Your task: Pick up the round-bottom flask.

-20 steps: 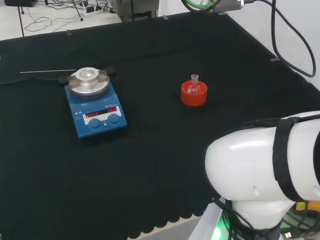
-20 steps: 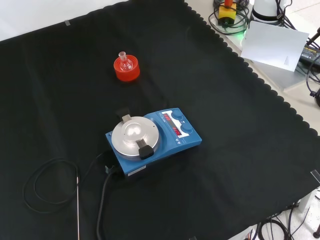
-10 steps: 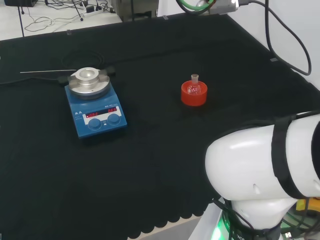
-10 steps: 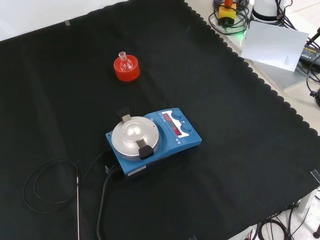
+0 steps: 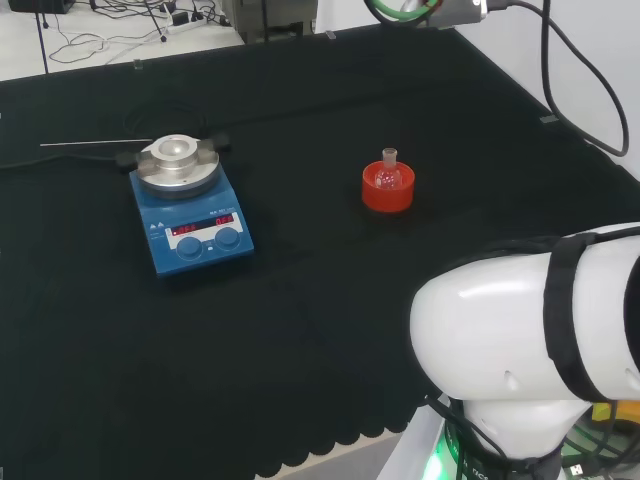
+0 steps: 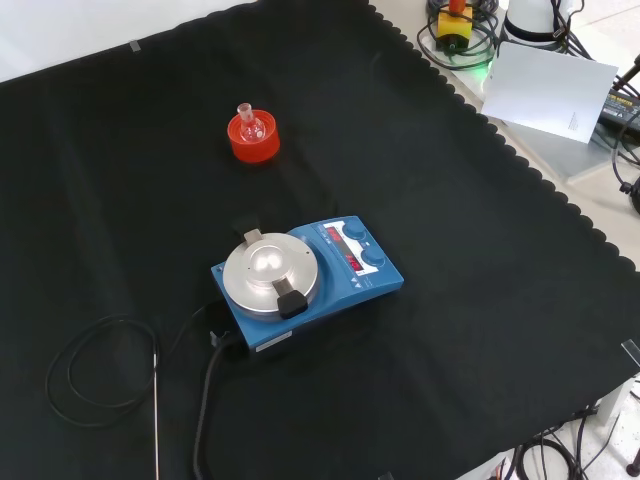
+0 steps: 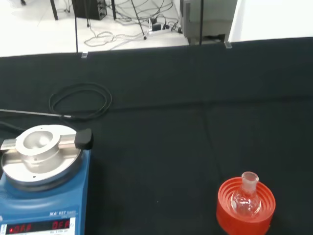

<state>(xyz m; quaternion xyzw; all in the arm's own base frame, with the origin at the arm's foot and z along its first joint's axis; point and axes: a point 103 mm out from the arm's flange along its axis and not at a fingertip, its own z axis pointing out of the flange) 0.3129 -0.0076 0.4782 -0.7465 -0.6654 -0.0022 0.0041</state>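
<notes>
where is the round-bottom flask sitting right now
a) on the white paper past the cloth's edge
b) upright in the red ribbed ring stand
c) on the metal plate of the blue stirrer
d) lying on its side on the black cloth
b: the round-bottom flask stands neck up in the red ribbed ring stand, apart from the blue stirrer, whose metal plate carries no glassware.

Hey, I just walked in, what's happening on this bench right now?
Nothing is being handled yet. A small clear round-bottom flask sits upright in a red ring stand on the black cloth, untouched. Nearer the front camera stands a blue hotplate stirrer with a round metal top, its cable and a thin probe trailing beside it. The robot arm is at the head view's right, well away from the flask.
</notes>
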